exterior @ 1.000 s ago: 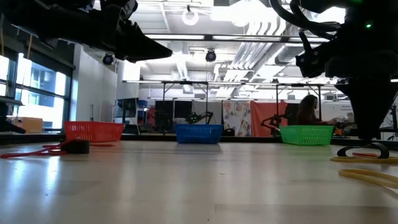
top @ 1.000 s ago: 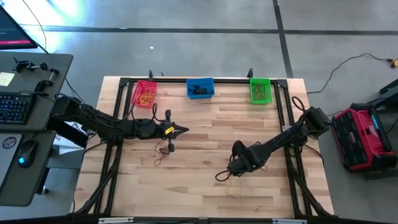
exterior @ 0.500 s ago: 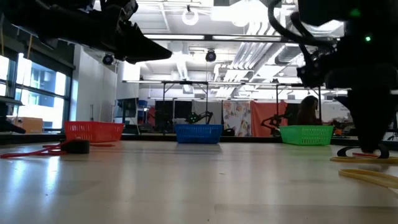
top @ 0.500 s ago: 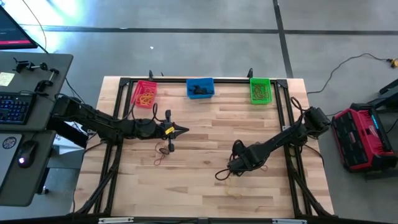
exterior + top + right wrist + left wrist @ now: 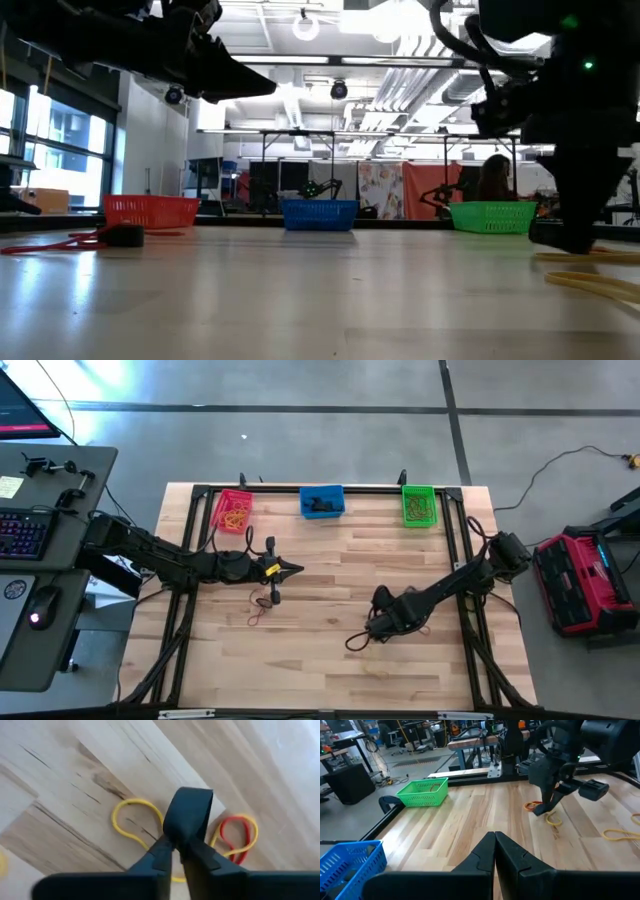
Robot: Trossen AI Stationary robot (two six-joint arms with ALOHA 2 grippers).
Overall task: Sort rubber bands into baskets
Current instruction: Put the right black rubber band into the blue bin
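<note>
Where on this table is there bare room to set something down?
Bare wood lies between the blue basket and the right gripper, and along the near edge. Crowded: loose bands under the left gripper, and bands at the right one.

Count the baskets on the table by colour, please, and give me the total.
Red-pink basket: 1
Blue basket: 1
Green basket: 1
Total: 3 baskets

Pale wooden table (image 5: 330,570) with three baskets (image 5: 322,501) (far edge) and loose rubber bands (image 5: 260,610) scattered mid-board.
</note>
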